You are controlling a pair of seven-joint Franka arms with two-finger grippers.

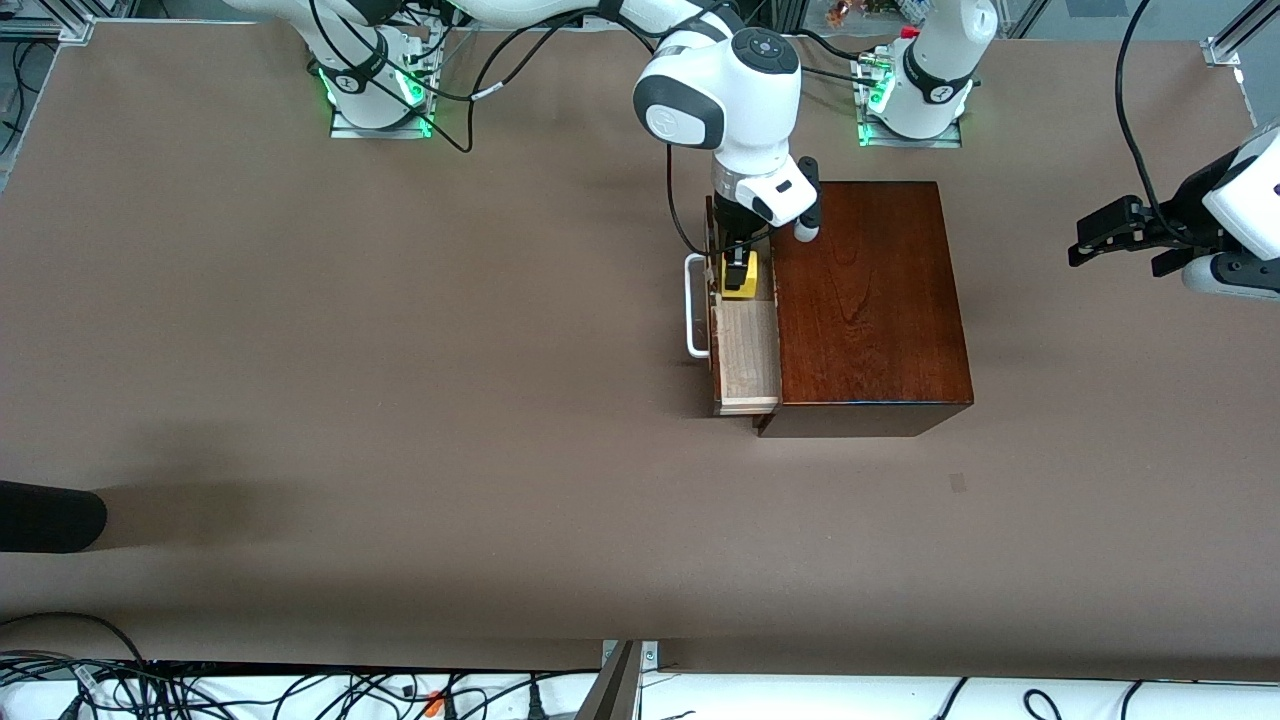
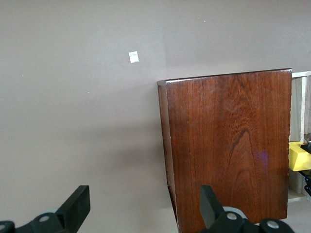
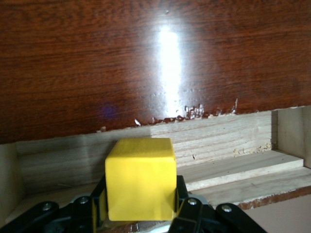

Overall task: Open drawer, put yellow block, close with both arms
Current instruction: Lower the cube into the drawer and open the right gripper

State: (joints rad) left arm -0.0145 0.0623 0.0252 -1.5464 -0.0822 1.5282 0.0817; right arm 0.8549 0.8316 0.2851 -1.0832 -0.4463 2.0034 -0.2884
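Observation:
The drawer (image 1: 748, 355) is pulled out of the mahogany box (image 1: 865, 300), baring its pale wood tray and white handle (image 1: 692, 305). My right gripper (image 1: 738, 270) reaches down into the tray's end nearest the robot bases, shut on the yellow block (image 1: 740, 285). In the right wrist view the yellow block (image 3: 141, 179) sits between the black fingers (image 3: 182, 206), with the tray's floor (image 3: 243, 170) under it; whether it touches the floor I cannot tell. My left gripper (image 1: 1110, 235) waits open above the table past the box, toward the left arm's end. Its own view shows the gripper (image 2: 143, 196) empty, the box (image 2: 228, 145) and the block (image 2: 299, 156).
A dark rounded object (image 1: 50, 515) pokes in at the table's edge at the right arm's end, nearer to the front camera. A small tape mark (image 1: 958, 483) lies on the brown table nearer to the camera than the box. Cables (image 1: 300, 690) run along the near edge.

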